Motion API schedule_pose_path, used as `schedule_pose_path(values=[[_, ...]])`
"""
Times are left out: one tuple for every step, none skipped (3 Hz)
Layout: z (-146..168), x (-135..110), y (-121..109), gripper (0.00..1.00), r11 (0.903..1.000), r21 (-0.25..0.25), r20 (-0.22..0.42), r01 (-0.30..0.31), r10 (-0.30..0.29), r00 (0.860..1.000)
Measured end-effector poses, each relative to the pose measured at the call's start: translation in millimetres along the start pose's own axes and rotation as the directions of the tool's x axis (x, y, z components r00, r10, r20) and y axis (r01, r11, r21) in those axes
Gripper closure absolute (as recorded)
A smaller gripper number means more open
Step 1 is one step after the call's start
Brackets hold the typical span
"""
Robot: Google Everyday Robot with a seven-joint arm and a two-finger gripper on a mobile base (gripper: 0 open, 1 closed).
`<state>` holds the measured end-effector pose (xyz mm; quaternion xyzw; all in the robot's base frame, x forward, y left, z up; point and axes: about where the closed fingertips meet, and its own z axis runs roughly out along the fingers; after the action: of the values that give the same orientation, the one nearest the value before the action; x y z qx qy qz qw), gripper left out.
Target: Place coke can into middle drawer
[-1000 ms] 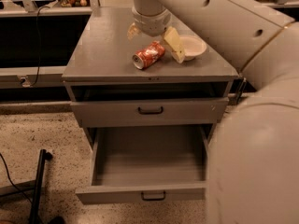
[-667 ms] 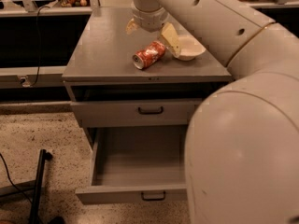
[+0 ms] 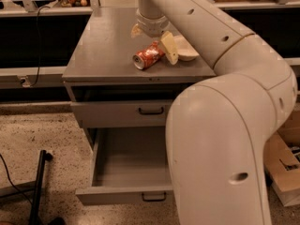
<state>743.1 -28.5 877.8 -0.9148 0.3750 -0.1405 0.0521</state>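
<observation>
The coke can lies on its side on the grey cabinet top, silver end toward the front left. My gripper hangs just above and behind the can, open, with one cream finger at the can's right end and the other at the back left. It holds nothing. The middle drawer stands pulled out low on the cabinet, its grey floor bare, with its black handle on the front. My arm hides the drawer's right part.
A cream-white bowl sits right of the can, partly behind the gripper's right finger. A closed drawer front is above the open one. A black pole stands on the speckled floor at left. A cardboard box is at right.
My arm's big elbow has swung left, covering more of the drawer. The gripper has shifted slightly over the can. The can and bowl have not moved.
</observation>
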Motion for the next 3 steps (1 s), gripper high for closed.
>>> schedule_pose_path(values=[[26.0, -1.7, -1.5, 0.00, 0.9979, -0.033, 0.041, -0.055, 0.056, 0.998], [38.7, -4.6, -4.4, 0.18, 0.9960, -0.036, 0.082, -0.081, 0.084, 0.993], [45.3, -10.1, -10.3, 0.41, 0.9955, -0.028, 0.123, -0.091, 0.094, 0.988]])
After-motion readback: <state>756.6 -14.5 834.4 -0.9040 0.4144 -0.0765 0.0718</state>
